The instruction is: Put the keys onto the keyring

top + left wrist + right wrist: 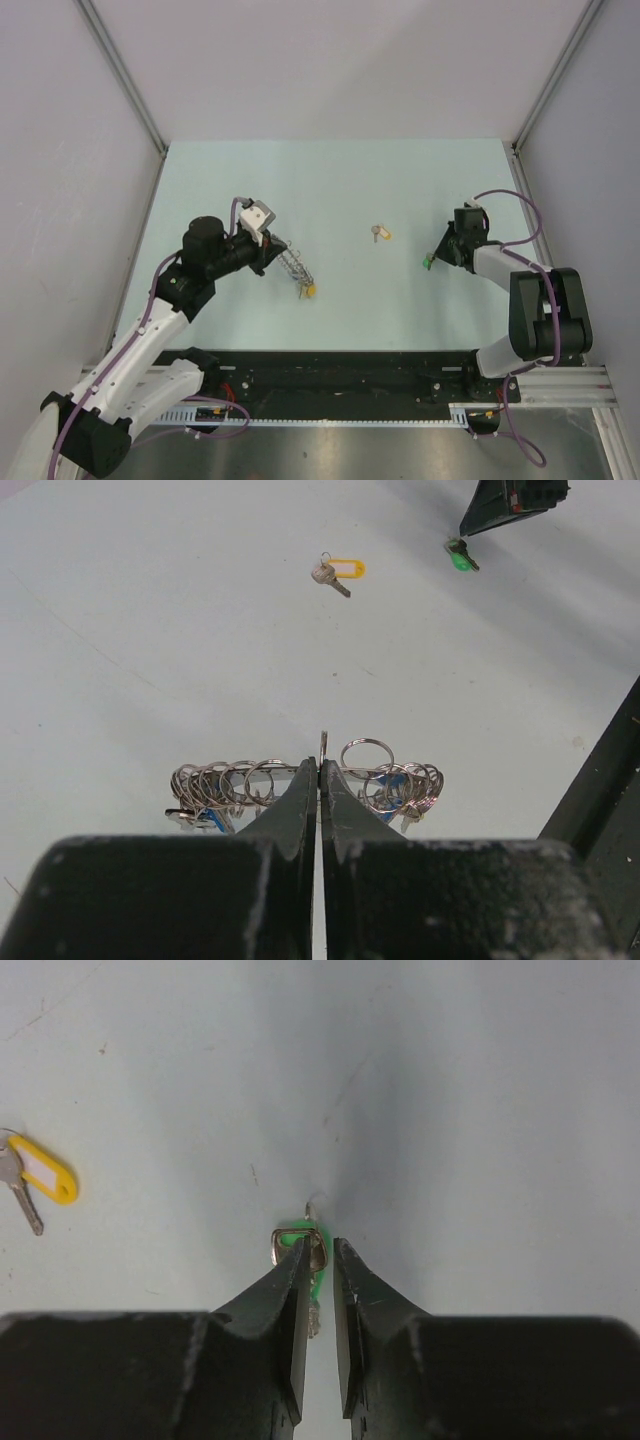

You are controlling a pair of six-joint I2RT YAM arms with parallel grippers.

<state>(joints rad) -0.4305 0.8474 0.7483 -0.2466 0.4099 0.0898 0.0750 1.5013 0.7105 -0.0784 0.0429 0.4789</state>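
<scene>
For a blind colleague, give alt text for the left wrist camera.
The left tool is shut on the keyring, rings fanned either side. Beyond lie a yellow-tagged key and, at the right tool, a green key.

top: high, far, looking down on pale green tabletop (330,180) | wrists: low, near, along it | shared: yellow-tagged silver key (380,234)

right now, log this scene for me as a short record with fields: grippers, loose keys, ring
left gripper: closed on the large wire keyring strung with grey metal keys
right gripper: jaws narrow around the small silver key with green plastic head; firm grip unclear
yellow-headed silver key: lying loose on the pale table, between the two arms
progress: neither loose key is on the ring yet
</scene>
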